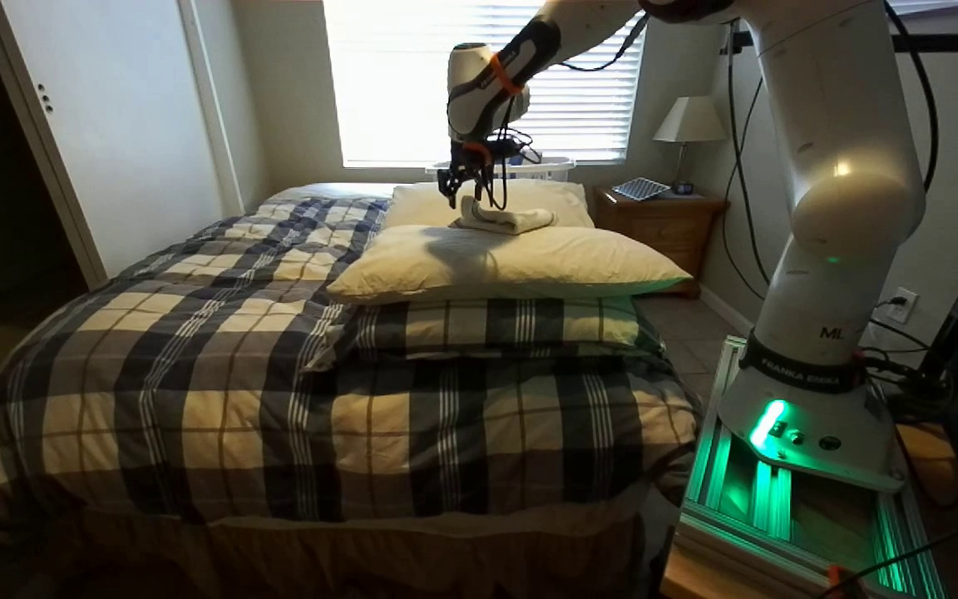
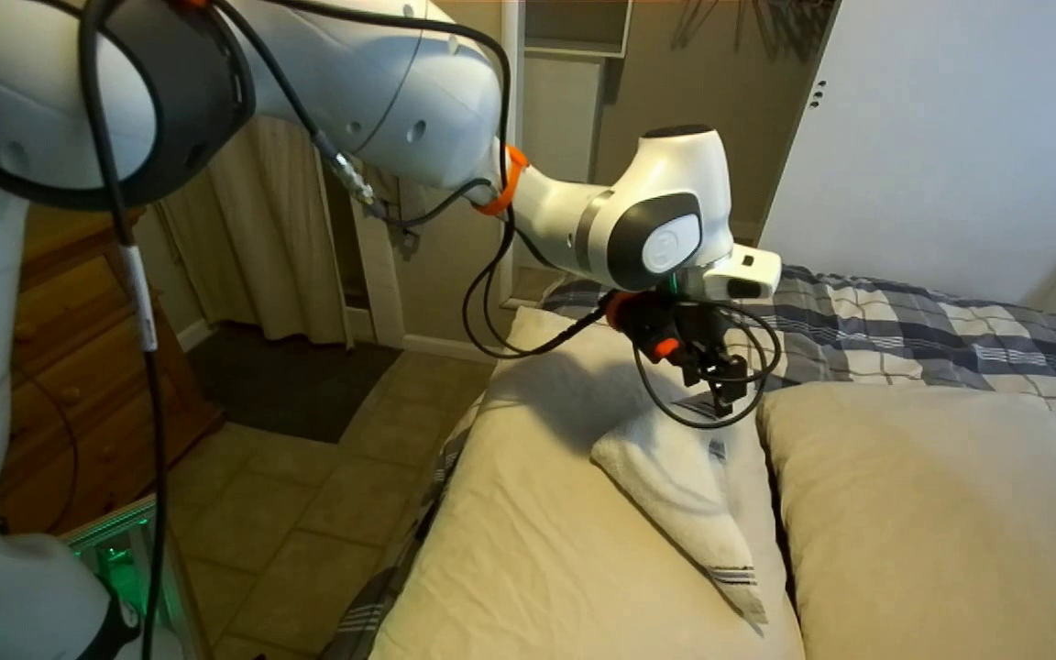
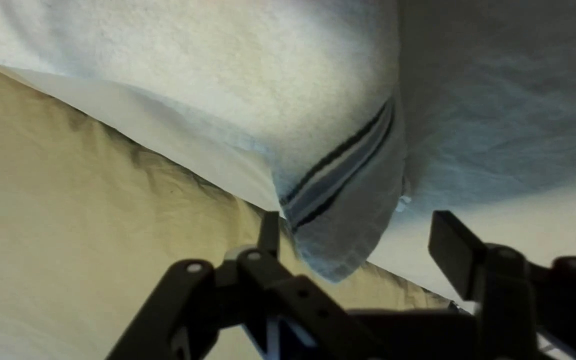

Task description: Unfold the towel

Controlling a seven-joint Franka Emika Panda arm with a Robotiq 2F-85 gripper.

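The towel, a small cream-white cloth with dark stripes near its ends, lies folded and rumpled on a pale-yellow pillow; it shows in both exterior views (image 1: 516,220) (image 2: 670,472). In the wrist view the towel (image 3: 268,75) fills the top, and its striped corner points down between the two fingers. My gripper (image 1: 465,196) is open and holds nothing; it also shows in an exterior view (image 2: 711,390) and in the wrist view (image 3: 357,222). It points down just above the far end of the towel. I cannot tell whether a finger touches the cloth.
The pillow (image 1: 529,262) under the towel rests on a stack on the plaid bedspread (image 1: 221,408). Another pale-yellow pillow (image 2: 931,513) lies beside it. A white basket (image 1: 558,169) stands by the window. A nightstand (image 1: 654,220) carries a lamp (image 1: 689,121).
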